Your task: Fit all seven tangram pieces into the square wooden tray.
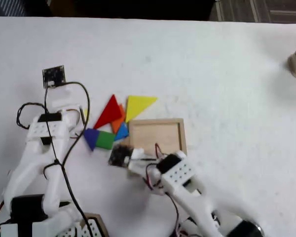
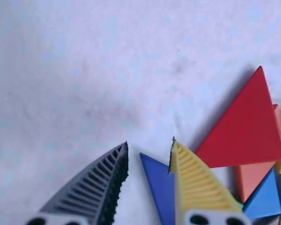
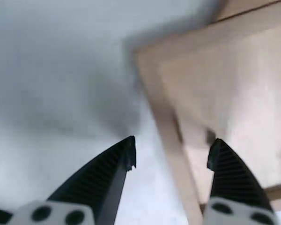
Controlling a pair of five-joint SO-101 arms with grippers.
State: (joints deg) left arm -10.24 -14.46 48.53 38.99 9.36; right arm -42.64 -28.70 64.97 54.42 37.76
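Six flat, bright tangram pieces point(image 1: 113, 124) in red, yellow, orange, blue and green are bunched just beside the pale, raised-rim wooden tray point(image 1: 157, 137). Left gripper point(image 2: 150, 143) is spread wide, a blue piece point(image 2: 159, 183) between its fingers. Right gripper point(image 3: 173, 140) gapes, straddling the tray's rim.

Robotics lab bench: white table point(image 1: 212, 64), bare circuit board point(image 1: 54, 75), loose black cables point(image 1: 88, 103).

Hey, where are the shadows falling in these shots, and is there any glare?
Left wrist view: the red triangle throws a dark shadow onto the white table along one edge. Right wrist view: a soft dark shadow spreads on the table beside the wooden tray corner. High view: the table is evenly bright, with no distinct glare spot.
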